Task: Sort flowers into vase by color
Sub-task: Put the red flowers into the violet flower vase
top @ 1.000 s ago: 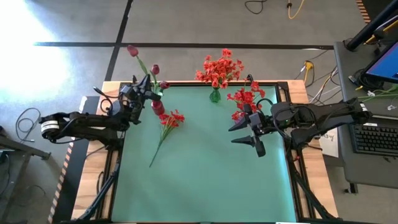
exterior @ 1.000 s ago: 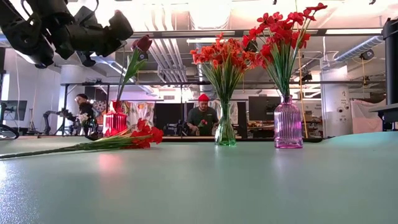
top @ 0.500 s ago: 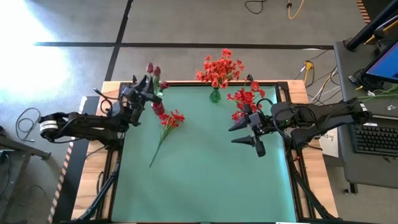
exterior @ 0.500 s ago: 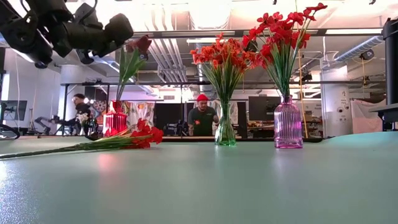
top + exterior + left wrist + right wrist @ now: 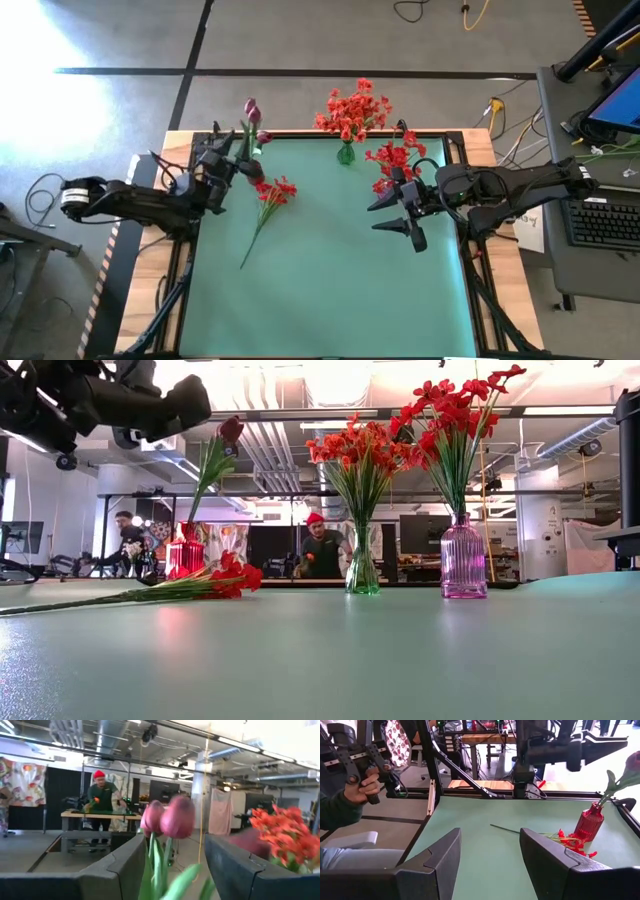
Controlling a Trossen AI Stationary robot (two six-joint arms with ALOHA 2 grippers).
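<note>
Dark magenta tulip flowers (image 5: 250,110) stand in a red vase (image 5: 255,172) at the table's far left, their stalks in its neck. My left gripper (image 5: 232,152) hovers open just left of them; in the left wrist view the buds (image 5: 170,817) show between and beyond its spread fingers, apart from both. A bright red flower (image 5: 272,192) lies flat on the green table (image 5: 330,290), its stalk pointing toward the near edge. Orange-red flowers (image 5: 352,110) fill a green vase (image 5: 346,154). Red flowers (image 5: 393,160) stand in a pink vase (image 5: 463,560). My right gripper (image 5: 400,218) waits open above the table's right.
A person's hand (image 5: 360,775) with a controller shows beyond the table's left side in the right wrist view. People stand in the room behind. A desk with a keyboard (image 5: 605,222) sits right of the table. The near half of the green surface holds nothing but the stalk.
The tulip that leaned far out toward the table's far left has swung over and now stands close to upright beside the other buds in the red vase. My left gripper has rolled and shifted a little toward the table's near edge, and the tulips stand free of it.
</note>
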